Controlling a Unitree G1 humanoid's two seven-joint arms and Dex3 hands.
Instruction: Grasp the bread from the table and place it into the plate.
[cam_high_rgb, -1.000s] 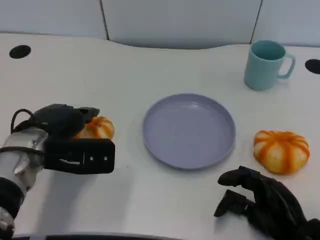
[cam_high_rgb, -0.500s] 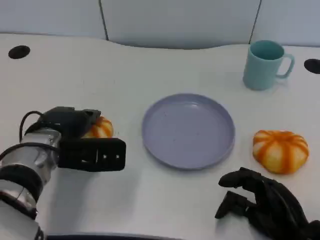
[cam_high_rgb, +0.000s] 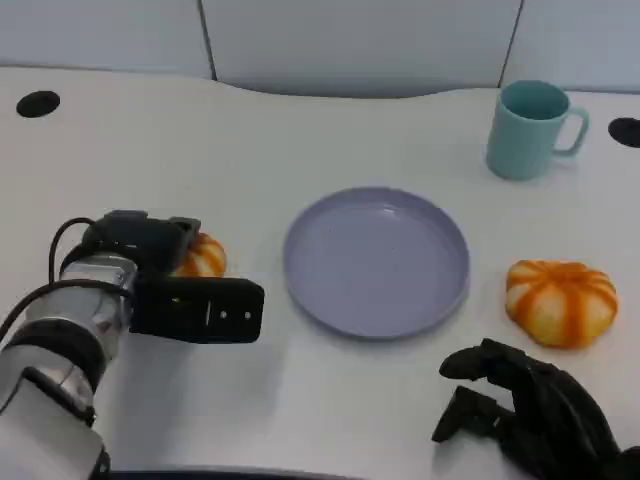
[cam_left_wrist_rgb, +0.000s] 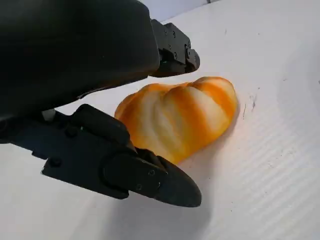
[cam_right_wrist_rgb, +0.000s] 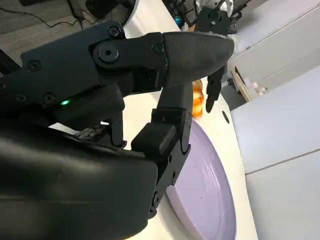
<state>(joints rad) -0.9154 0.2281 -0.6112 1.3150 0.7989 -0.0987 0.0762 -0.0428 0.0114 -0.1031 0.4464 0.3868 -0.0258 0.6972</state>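
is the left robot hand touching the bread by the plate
Cannot tell. In the left wrist view the left robot hand brackets the bread, but no plain contact or gap shows.

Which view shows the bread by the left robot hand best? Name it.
Left wrist view: the bread lies large and unobstructed between the left robot hand's fingers. The head view has it mostly hidden behind that hand; the right wrist view shows an orange sliver.

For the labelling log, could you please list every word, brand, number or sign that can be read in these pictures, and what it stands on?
No text can be read.
Left hand: small pale marks on its black shell, too small and blurred to read.
Right hand: a green light glows on it in the right wrist view, no text.
Cup, plate and both breads: no lettering.
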